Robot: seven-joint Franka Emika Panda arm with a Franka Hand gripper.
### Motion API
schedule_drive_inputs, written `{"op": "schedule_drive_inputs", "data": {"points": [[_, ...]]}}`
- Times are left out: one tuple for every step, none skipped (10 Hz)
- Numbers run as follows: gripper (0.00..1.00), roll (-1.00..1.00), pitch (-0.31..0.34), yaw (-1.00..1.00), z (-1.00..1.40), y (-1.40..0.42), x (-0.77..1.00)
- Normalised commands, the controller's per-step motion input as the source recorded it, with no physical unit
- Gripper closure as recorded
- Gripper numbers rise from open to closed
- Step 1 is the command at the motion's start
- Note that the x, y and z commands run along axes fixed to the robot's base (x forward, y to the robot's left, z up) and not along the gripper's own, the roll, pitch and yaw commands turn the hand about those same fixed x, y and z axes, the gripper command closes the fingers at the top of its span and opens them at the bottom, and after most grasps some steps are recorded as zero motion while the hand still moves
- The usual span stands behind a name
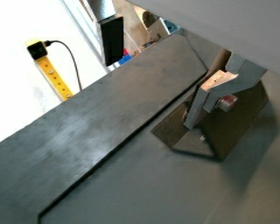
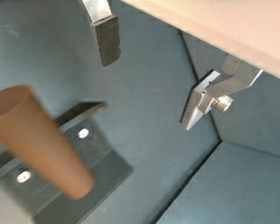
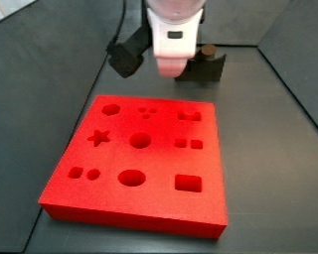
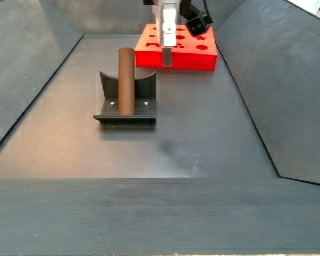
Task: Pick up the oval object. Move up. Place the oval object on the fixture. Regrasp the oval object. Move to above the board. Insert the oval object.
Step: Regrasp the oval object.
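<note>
The oval object is a slim brown peg standing upright on the fixture. It is apart from my gripper. It also shows in a wrist view on the fixture. My gripper hangs between the fixture and the red board. In a side view it is at the board's far edge, next to the fixture. Its fingers are spread wide with nothing between them. In both wrist views the gripper is open and empty.
Dark sloping walls enclose the grey floor on both sides. A black cable hangs from the wrist. A yellow perforated bar lies outside the enclosure.
</note>
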Motion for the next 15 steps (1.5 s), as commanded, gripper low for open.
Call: {"op": "schedule_drive_inputs", "data": {"points": [[0.0, 0.08, -0.08, -0.06, -0.05, -0.02, 1.0], [0.0, 0.08, -0.028, -0.07, -0.06, -0.02, 1.0], [0.0, 0.08, 0.011, -0.07, -0.06, -0.02, 1.0], [0.0, 0.07, 0.049, -0.08, -0.06, -0.02, 1.0], [0.0, 0.07, 0.091, -0.06, -0.05, -0.01, 0.97], [0.0, 0.07, 0.118, -0.04, -0.04, -0.01, 0.88], [0.0, 0.08, 0.135, -0.02, -0.04, -0.01, 0.8], [0.0, 0.09, 0.147, 0.01, -0.04, -0.01, 0.72], [0.0, 0.1, 0.153, 0.03, -0.04, -0.02, 0.65], [0.0, 0.11, 0.158, 0.06, -0.04, -0.02, 0.57], [0.0, 0.13, 0.158, 0.08, -0.03, -0.02, 0.49], [0.0, 0.13, 0.155, 0.09, -0.03, -0.03, 0.45], [0.0, 0.13, 0.149, 0.1, -0.04, -0.03, 0.39], [0.0, 0.13, 0.145, 0.11, -0.03, -0.04, 0.36], [0.0, 0.14, 0.138, 0.11, -0.03, -0.04, 0.3]]}}
